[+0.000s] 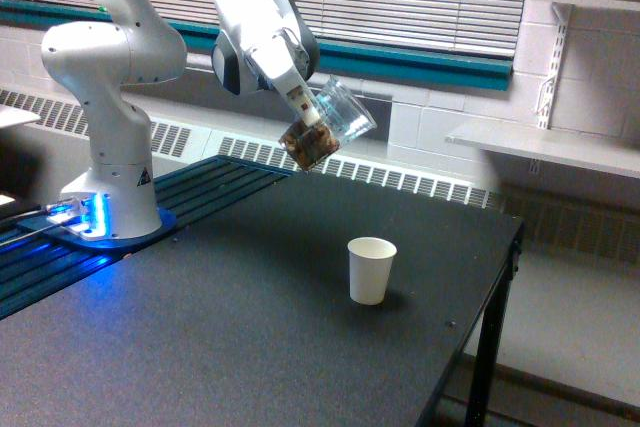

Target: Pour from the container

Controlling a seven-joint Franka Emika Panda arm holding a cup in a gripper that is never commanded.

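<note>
The container (328, 127), a clear plastic cup with brown almonds heaped at its lower end, hangs in the air tilted, its mouth turned up toward the exterior view's right. My gripper (305, 112) is shut on its side, at the end of the white arm (255, 42). A small white paper cup (371, 269) stands upright on the black table (250, 327), below the container and a little toward the exterior view's right. No almonds are falling.
The arm's white base (110, 187) with blue lights stands at the table's left. The table's right edge (505, 247) drops to the floor. A radiator and blinds run along the wall behind, and a shelf (545, 147) juts out at the right.
</note>
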